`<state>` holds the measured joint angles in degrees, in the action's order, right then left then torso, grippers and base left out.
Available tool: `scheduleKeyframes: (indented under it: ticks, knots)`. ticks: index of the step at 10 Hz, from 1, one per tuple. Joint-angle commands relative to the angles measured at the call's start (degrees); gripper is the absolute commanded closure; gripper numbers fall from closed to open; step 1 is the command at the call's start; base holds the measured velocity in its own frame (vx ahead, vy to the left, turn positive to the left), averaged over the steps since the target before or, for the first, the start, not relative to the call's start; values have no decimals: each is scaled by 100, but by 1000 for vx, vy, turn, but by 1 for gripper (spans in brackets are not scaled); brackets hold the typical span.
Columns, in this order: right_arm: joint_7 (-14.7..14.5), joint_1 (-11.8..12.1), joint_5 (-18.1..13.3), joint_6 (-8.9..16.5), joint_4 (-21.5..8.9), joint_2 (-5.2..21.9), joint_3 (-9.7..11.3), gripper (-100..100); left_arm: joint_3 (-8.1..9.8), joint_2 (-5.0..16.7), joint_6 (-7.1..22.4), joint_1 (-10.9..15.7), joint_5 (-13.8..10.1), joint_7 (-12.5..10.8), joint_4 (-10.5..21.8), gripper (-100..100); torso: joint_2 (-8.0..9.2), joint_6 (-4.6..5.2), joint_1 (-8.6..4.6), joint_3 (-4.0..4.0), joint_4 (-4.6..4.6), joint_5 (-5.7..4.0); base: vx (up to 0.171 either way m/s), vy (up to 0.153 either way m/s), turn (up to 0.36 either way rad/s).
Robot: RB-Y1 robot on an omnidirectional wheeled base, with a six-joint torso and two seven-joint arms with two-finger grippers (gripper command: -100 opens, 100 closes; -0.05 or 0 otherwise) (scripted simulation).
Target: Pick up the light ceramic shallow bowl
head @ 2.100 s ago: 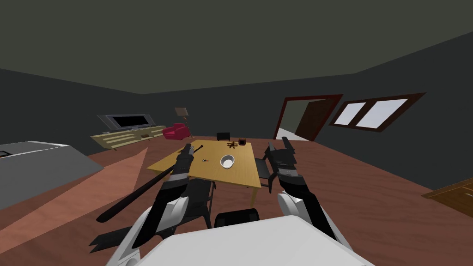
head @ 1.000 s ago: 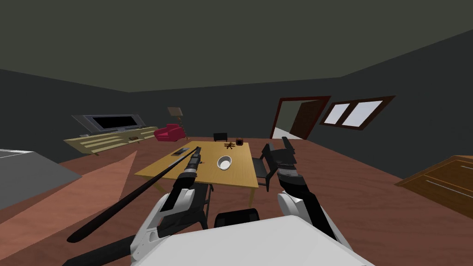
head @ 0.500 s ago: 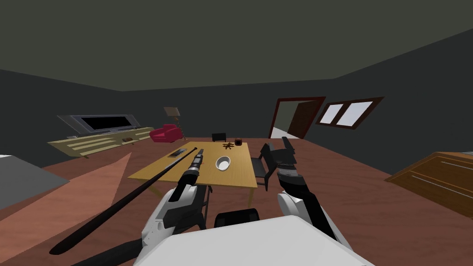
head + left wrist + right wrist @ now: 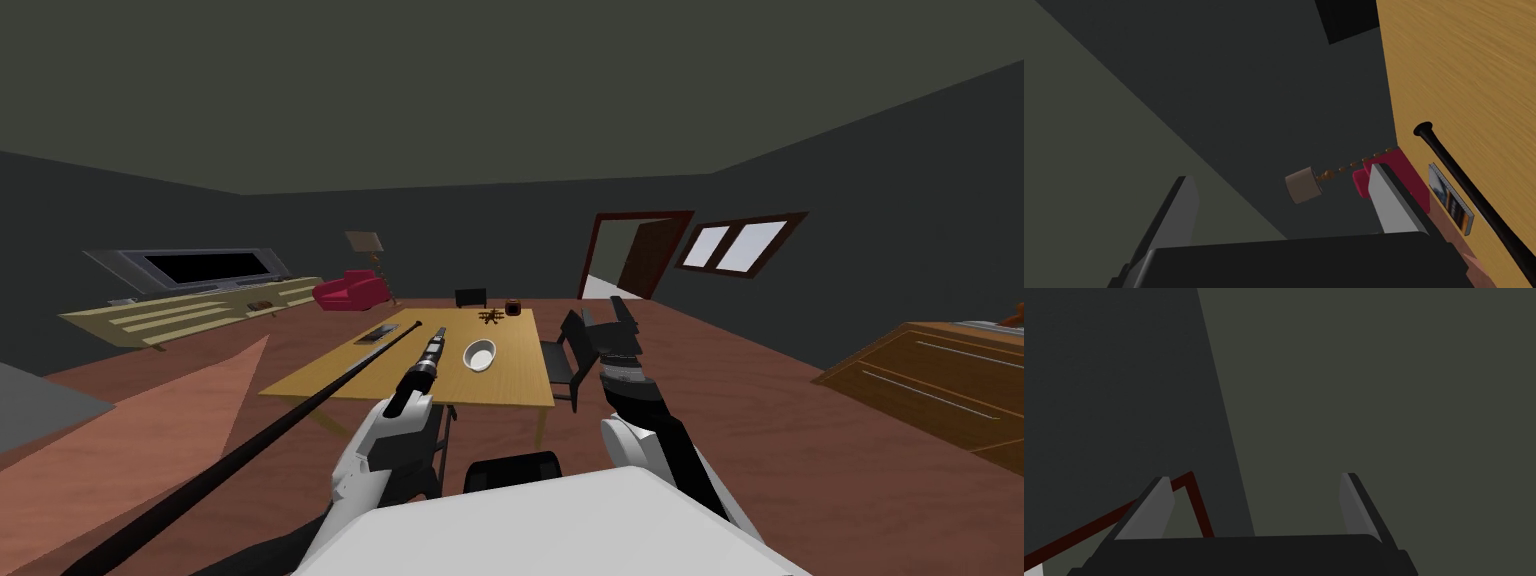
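The wooden table (image 4: 400,378) stands ahead of me on the red-brown floor (image 4: 760,420), with a dark chair (image 4: 555,365) at its right side and another (image 4: 470,297) at its far end; a long black bat (image 4: 300,407) lies with its knob end on the table top, while its thick end reaches out past the table's near edge toward me; my left arm stretches over the near part of the table, with my left gripper (image 4: 437,338) between the bat and the bowl, its fingers (image 4: 1386,200) spread wide apart; my right gripper (image 4: 600,314) is raised by the table's right edge, above the chair, its fingers (image 4: 1351,503) likewise spread; the light shallow bowl (image 4: 480,354) sits upright on the table top, right of the middle, just to the right of my left gripper and apart from it; a flat dark slab (image 4: 1451,204) lies beside the bat near its knob; a small dark cup (image 4: 513,308) and a dark twiggy thing (image 4: 491,316) stand at the table's far end.
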<state>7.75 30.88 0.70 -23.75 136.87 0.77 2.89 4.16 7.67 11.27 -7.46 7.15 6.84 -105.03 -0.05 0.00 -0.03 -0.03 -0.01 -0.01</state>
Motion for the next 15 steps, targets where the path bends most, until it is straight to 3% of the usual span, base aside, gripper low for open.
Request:
scheduleKeyframes:
  ticks: [1, 2, 5, 6, 7, 8, 15]
  knots:
    - [0, 0, 0, 0, 0, 0, 0, 0, -7, -18, 161, 37, 20, 4, 118, -100, 0, 0, 0, 0, 0, 0, 9, -6, -37]
    - [0, 0, 0, 0, 0, 0, 0, 0, -8, -12, 431, 183, 36, -3, 324, -100, 2, -2, 0, 1, 0, 0, 10, -8, -57]
    - [0, 0, 0, 0, 0, 0, 0, 0, -11, 0, 871, 475, 68, -17, 772, -100, -1, -2, -2, 0, 0, -1, 14, -12, -59]
    - [0, 0, 0, 0, 0, 0, 0, 0, -11, 0, 1001, 475, 68, -17, 772, -100, 0, -1, -2, 0, 0, 0, 7, -7, -33]
    - [0, 0, 0, 0, 0, 0, 0, 0, -13, 6, 1182, 620, 84, -24, 992, -100, 2, -3, 0, 1, 0, 0, 7, -9, -52]
    - [0, 0, 0, 0, 0, 0, 0, 0, -13, 6, 1280, 620, 84, -24, 992, -100, 1, -1, -1, 1, 0, 0, 7, -7, -32]
    - [0, 0, 0, 0, 0, 0, 0, 0, -20, 29, 2287, 1186, 145, -54, 1864, -100, 3, -3, 0, 1, 0, 0, 9, -7, -45]
